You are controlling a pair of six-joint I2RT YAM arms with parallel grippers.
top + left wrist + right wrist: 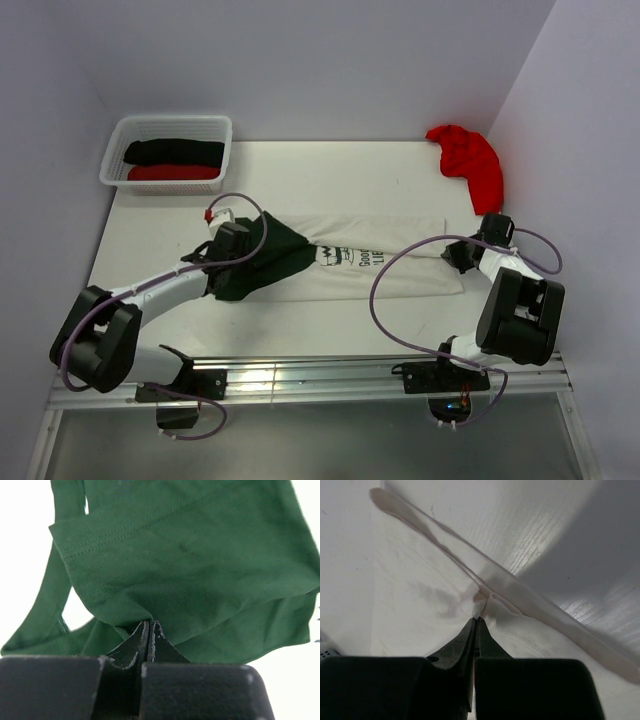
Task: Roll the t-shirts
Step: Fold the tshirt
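A white t-shirt [385, 262] with dark green sleeves [262, 258] and a dark print lies folded into a long strip across the middle of the table. My left gripper [235, 243] is shut on the green sleeve end [190, 555], its fingertips [150, 625] pinching the fabric. At the strip's right end my right gripper [462, 255] is shut on the white hem [485, 597], with cloth puckering at its tips [479, 620]. A red t-shirt [468, 160] lies crumpled at the back right. Black [175, 151] and red [172, 173] rolled shirts sit in the basket.
A white lattice basket [122, 140] stands at the table's back left corner. White walls close in the left, back and right sides. A metal rail [320, 378] with both arm bases runs along the near edge.
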